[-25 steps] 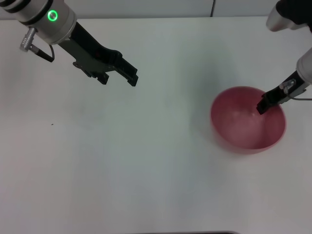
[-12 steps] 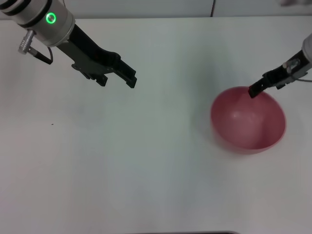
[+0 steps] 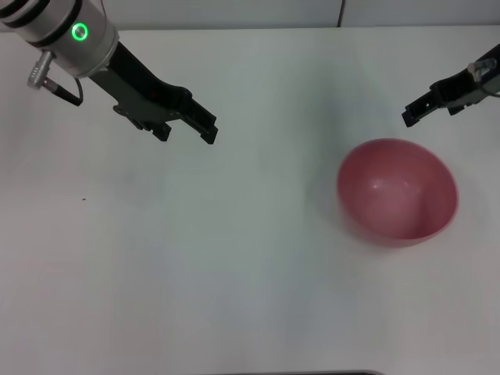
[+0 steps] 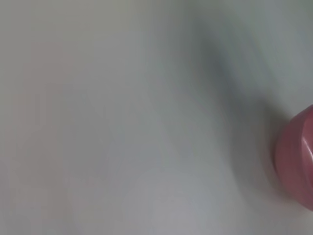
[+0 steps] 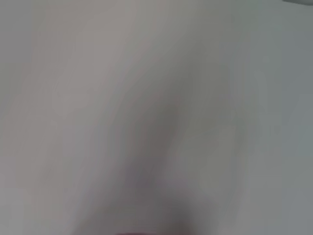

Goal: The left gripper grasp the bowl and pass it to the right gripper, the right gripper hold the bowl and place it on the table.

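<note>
One bowl point(image 3: 397, 194), upright on the white bench point(image 3: 234, 258), toward the robot's right.
Pink, round, deep, smooth plastic; judged light, stiff and slippery, so best pinched over the thin rim. Right tool point(image 3: 412, 115) hangs just beyond the far rim, clear of it, holding nothing; its gape cannot be told. Left tool point(image 3: 209, 126) is well apart, empty, with a wide gap between the tips.

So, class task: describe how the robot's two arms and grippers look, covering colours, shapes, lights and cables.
The left gripper is a black two-finger claw on a silver-grey cylindrical arm with black bands, a glowing green ring light and a metal plug with a dark cable. The right gripper is a narrow black claw; little of its arm shows.
</note>
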Controlling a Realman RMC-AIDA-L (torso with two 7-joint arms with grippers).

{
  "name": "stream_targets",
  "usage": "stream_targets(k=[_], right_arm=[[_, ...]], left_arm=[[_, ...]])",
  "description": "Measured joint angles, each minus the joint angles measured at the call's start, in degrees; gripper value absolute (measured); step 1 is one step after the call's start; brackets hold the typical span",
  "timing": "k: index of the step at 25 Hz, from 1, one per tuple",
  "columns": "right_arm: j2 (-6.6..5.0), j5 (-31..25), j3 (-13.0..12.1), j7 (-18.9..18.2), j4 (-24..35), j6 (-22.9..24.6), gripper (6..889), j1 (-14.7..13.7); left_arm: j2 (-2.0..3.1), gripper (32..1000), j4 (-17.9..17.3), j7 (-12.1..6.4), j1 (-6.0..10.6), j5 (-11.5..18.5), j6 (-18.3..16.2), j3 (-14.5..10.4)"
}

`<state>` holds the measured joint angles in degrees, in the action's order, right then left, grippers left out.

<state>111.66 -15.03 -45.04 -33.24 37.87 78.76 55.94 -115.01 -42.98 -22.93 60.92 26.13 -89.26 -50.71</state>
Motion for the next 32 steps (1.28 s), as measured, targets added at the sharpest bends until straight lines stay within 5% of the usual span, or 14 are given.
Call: stream_targets(k=[5, 11, 14, 18, 22, 26, 32], right_arm=[[-0.13, -0.04, 0.04, -0.33, 1.23, 2.47, 882, 0.40], [-0.29, -3.41, 0.08, -0.01, 2.34, 6.63, 881, 0.19], [-0.37, -4.20, -0.01, 0.69, 2.37, 8.84, 881, 0.25], [-0.37, -4.21, -0.21, 2.14, 3.14, 11.81, 881, 0.56], [-0.02, -3.84, -0.94, 3.40, 4.61, 14.16, 881, 0.86], [-0.23, -3.78, -3.15, 5.45, 5.31, 15.28, 881, 0.97], [-0.34, -3.20, -3.57, 6.39, 5.43, 16.18, 882, 1.09]], left_arm=[[0.04, 883, -0.25, -0.10, -0.95, -0.16, -0.40, 0.04], [0.61, 883, -1.80, 0.38, -4.52, 0.03, -2.42, 0.36], [0.33, 883, -4.77, 1.91, -7.41, -0.78, -4.58, 0.14], [0.01, 883, -6.43, 3.32, -9.06, -2.91, -5.97, -0.13], [-0.41, 883, -6.86, 3.52, -9.02, -5.83, -5.95, -0.16], [-1.55, 883, -9.19, 3.31, -8.75, -10.34, -5.91, -0.18], [-1.79, 883, -10.04, 3.08, -8.15, -11.43, -5.76, -0.18]])
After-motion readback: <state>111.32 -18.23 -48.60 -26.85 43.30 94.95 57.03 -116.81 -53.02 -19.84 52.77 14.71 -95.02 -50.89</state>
